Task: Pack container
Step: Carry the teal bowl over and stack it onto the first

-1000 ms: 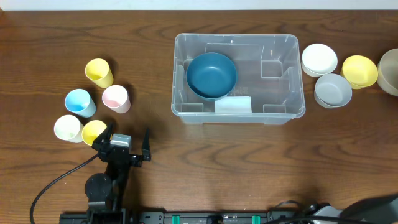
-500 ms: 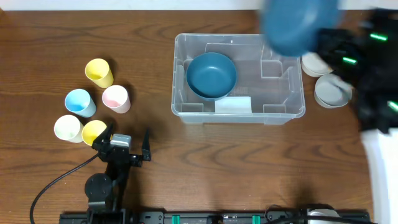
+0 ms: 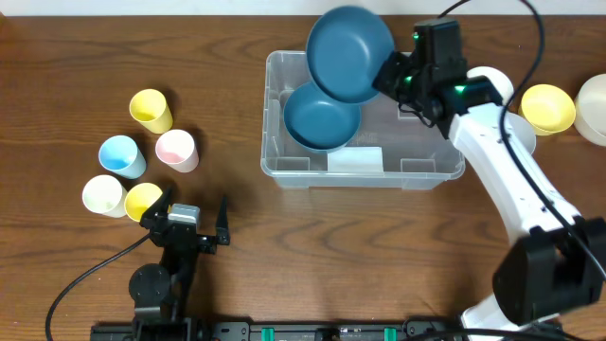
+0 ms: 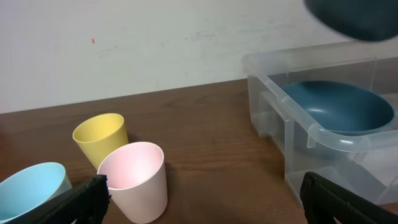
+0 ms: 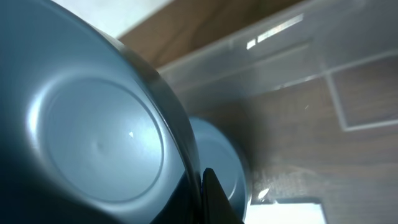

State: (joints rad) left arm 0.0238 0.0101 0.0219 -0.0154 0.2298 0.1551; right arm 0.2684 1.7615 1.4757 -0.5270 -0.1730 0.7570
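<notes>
Blue bowl (image 3: 348,41) hung clamped at rim in right claw (image 3: 393,74), over container's (image 3: 426,142) far left corner; second bowl (image 3: 322,118) lay inside; left claw (image 3: 191,212) stood wide apart near cups (image 3: 175,150) on desk (image 3: 379,256).

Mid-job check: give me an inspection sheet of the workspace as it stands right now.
Surface: dark brown wooden table.
Job's things: large clear rectangular plastic bin holds one dark blue bowl at its left end; a second dark blue bowl is held above its far left corner.
Clutter: left of the bin, yellow cup, light blue cup, pink cup, cream cup, second yellow cup; right of it, yellow bowl.
Grippers: left gripper open, empty, beside the cups; right gripper shut on the second bowl's rim.
Cables: black cable trails from the left arm; another loops above the right arm.
Surroundings: white wall behind the table.
</notes>
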